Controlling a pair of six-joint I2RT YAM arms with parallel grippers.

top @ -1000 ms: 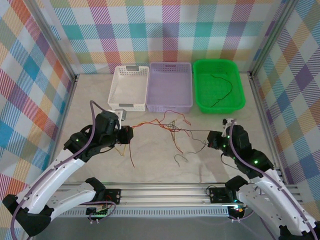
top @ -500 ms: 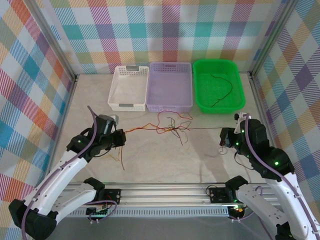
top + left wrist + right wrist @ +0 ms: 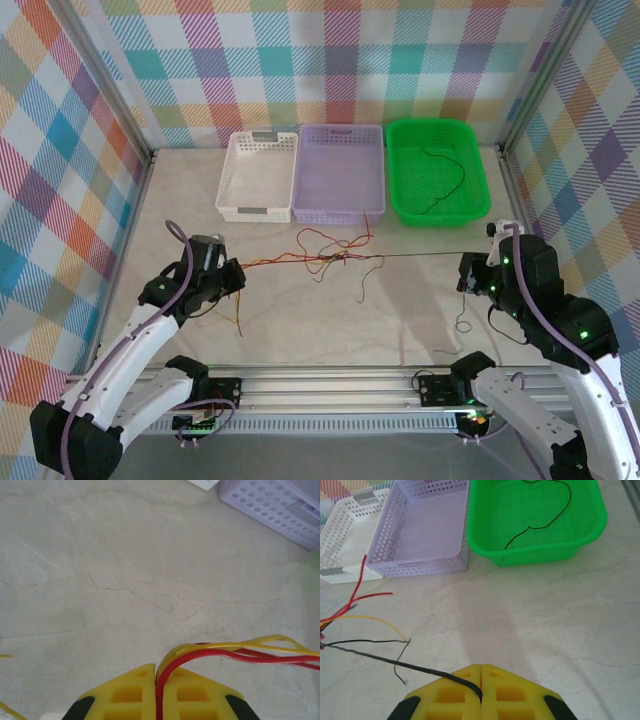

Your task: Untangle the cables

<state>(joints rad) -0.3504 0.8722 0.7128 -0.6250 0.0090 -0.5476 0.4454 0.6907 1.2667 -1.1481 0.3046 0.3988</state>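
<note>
The cables form a small knot [image 3: 335, 258] of red, yellow-orange and black wires in mid-table. My left gripper [image 3: 238, 272] is shut on a red and a yellow cable [image 3: 240, 652], which leave between its closed yellow fingertips [image 3: 156, 669] and run right to the knot. My right gripper [image 3: 466, 272] is shut on a black cable [image 3: 420, 667] that stretches nearly straight leftwards to the knot [image 3: 420, 257]; its fingertips [image 3: 481, 667] meet over it. Loose ends hang down below each gripper.
Three baskets stand in a row at the back: white [image 3: 255, 210], lilac [image 3: 340, 212] and green [image 3: 437, 215]. A separate black cable [image 3: 445, 180] lies in the green one. Plaid walls close in both sides, and a metal rail runs along the near edge.
Both grippers have pulled apart, the left leftwards and the right rightwards. The loose tangle has drawn into a tighter knot, and the black cable now runs taut.
</note>
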